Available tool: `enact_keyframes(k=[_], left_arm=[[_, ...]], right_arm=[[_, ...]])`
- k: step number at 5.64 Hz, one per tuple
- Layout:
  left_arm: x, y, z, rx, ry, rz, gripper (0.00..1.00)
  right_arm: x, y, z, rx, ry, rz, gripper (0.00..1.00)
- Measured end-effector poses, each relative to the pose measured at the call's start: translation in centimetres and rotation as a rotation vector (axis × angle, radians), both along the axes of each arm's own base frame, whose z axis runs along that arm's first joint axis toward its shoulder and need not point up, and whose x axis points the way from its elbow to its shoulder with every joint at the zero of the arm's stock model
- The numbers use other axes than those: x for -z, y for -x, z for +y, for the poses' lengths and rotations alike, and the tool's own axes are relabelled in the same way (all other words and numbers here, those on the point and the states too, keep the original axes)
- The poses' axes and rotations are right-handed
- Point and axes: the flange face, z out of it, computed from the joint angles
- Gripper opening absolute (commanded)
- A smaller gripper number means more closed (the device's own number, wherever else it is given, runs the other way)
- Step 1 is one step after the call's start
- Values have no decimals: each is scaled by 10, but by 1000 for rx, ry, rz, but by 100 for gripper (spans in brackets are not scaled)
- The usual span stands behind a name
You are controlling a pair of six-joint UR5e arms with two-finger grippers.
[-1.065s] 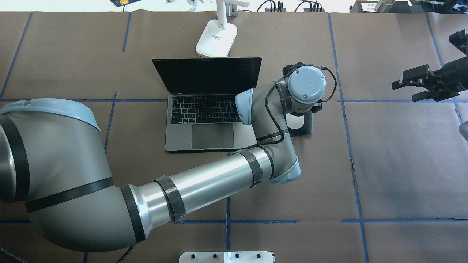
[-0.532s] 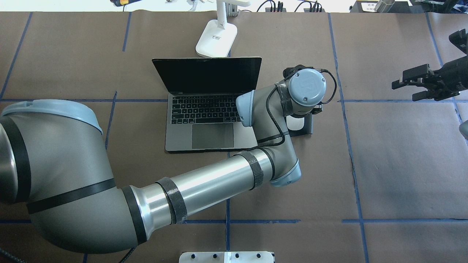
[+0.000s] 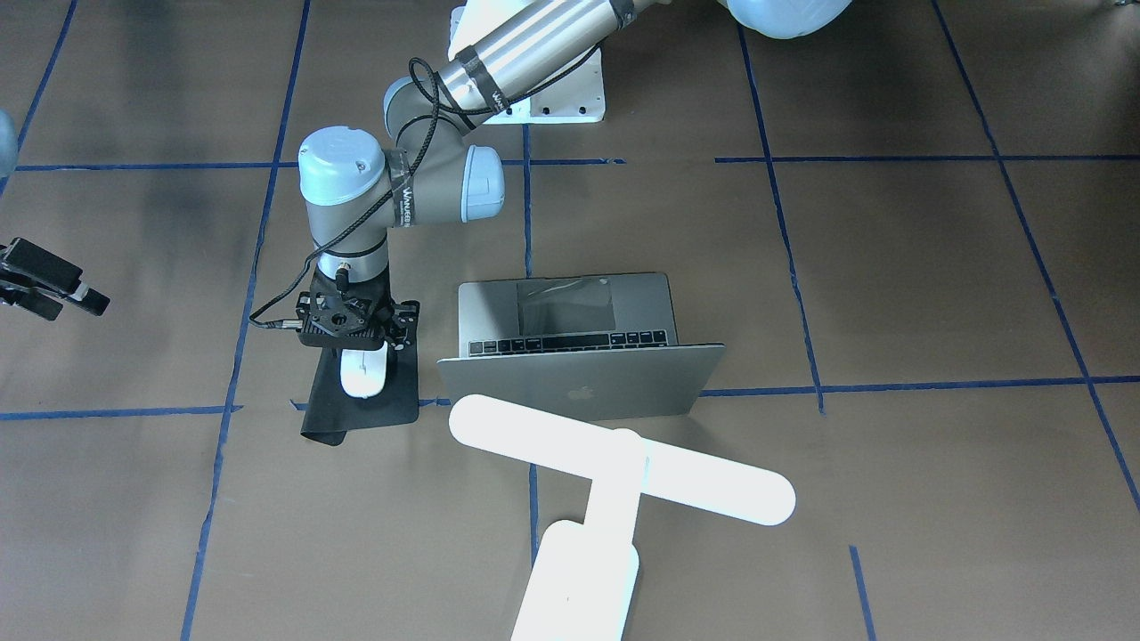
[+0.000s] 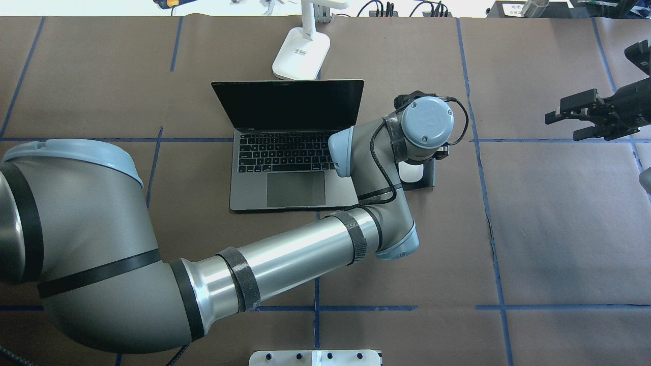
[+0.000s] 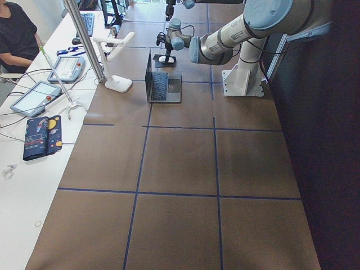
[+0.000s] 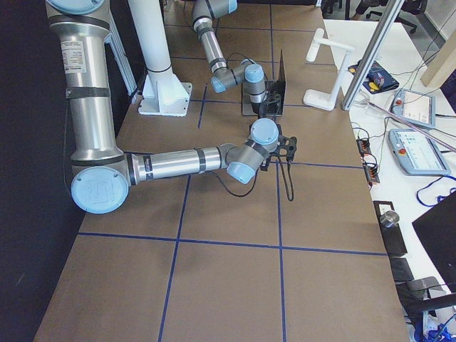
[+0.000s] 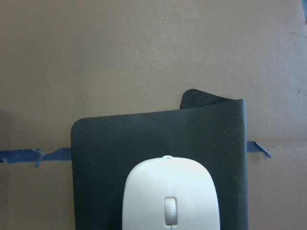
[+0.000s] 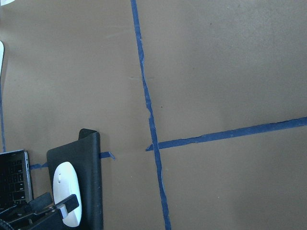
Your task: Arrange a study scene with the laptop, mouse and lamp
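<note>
The open grey laptop (image 4: pixel 295 168) sits mid-table, its lid (image 3: pixel 579 383) facing away from the robot. The white lamp (image 3: pixel 614 463) stands behind it, with its base (image 4: pixel 301 53) on the table. The white mouse (image 3: pixel 363 374) lies on a black mat (image 3: pixel 401 396) beside the laptop; it also shows in the left wrist view (image 7: pixel 170 196). My left gripper (image 3: pixel 349 334) hangs straight down over the mouse's near end. Its fingers (image 8: pixel 72 202) sit at the mouse's sides, but they do not grip it. My right gripper (image 4: pixel 554 122) is open and empty, far off to the side.
The mat's far corner (image 7: pixel 211 98) is curled up. The white bolted pedestal (image 3: pixel 561 89) stands at the robot's side. Blue tape lines cross the brown table cover. A person (image 5: pixel 14 34) sits at a side bench with tablets (image 5: pixel 34 97).
The left wrist has shifted very slightly over the mouse. The mouse, laptop, lamp and right arm have not moved.
</note>
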Motion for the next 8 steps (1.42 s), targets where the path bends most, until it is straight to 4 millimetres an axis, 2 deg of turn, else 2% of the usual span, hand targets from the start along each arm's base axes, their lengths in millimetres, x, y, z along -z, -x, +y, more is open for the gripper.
enact_keyframes(k=[2,4,5,6,7,8], left_arm=[[2,1,-1,2,-2,5,100],[21,9,-1,17,4,44,100],[37,15,2,22,10,68,100],[58,28,9,17,19,72,100],[70,45,18,0,32,71,100],[68,72,29,-20,36,82,100]], right_arm=[[0,0,-1,0,0,1,100],[0,-3,-1,-5,-1,0,100],[-1,-6,-1,-9,1,0,100],[-1,-12,-2,-16,3,-3,100],[0,-20,-3,-22,6,-10,100],[1,-28,-4,-28,6,-16,100]])
